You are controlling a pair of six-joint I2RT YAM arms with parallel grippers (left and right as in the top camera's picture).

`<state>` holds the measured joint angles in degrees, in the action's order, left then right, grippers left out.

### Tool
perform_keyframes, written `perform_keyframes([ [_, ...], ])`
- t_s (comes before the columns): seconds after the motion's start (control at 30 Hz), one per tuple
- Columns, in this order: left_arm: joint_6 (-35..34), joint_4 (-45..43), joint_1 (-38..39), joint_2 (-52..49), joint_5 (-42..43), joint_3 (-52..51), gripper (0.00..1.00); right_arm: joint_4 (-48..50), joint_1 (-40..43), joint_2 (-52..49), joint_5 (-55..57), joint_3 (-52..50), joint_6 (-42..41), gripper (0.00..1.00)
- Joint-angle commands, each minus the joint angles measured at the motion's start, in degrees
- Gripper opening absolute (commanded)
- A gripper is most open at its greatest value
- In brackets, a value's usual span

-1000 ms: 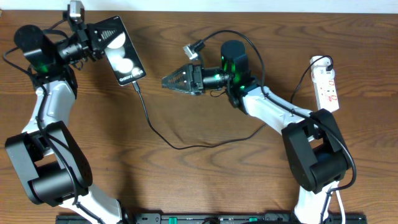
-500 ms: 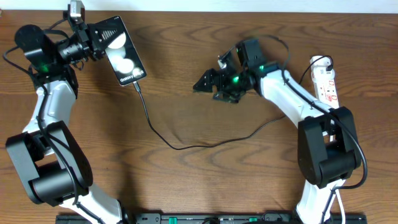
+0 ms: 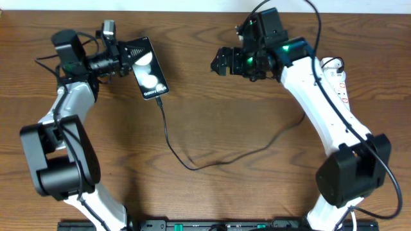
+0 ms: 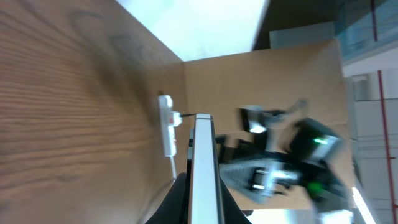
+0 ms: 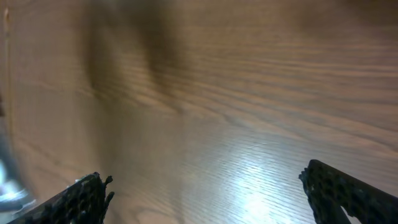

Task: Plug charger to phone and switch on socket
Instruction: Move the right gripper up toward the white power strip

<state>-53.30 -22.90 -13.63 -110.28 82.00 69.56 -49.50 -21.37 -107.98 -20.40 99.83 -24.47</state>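
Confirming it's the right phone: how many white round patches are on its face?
4, all on the phone: one patch mid-face, the other patches closer to the edge where the charger meets it. None appear hidden.

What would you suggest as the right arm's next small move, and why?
Probably swing the right gripper toward the socket to reach its switches: the charger already appears seated in the phone, while this gripper hangs open and empty over bare wood, away from it.
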Motion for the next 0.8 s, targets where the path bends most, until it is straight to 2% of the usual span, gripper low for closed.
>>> perform_keyframes([
  [0.0, 4.8, 0.2, 0.4, -2.9, -2.2, -0.5, 0.07, -1.8, -0.6, 2.6, 6.4, 1.9, 0.9, 0.99],
  [0.43, 5.1, 0.2, 0.9, -18.5, -5.8, -0.5, 0.07, -4.8, -0.6, 5.6, 9.6, 2.1, 0.1, 0.98],
  [0.77, 6.6, 1.5, 0.9, -21.6, -12.1, -0.5, 0.07, -5.2, -0.9, 5.6, 9.5, 2.1, 0.1, 0.98],
])
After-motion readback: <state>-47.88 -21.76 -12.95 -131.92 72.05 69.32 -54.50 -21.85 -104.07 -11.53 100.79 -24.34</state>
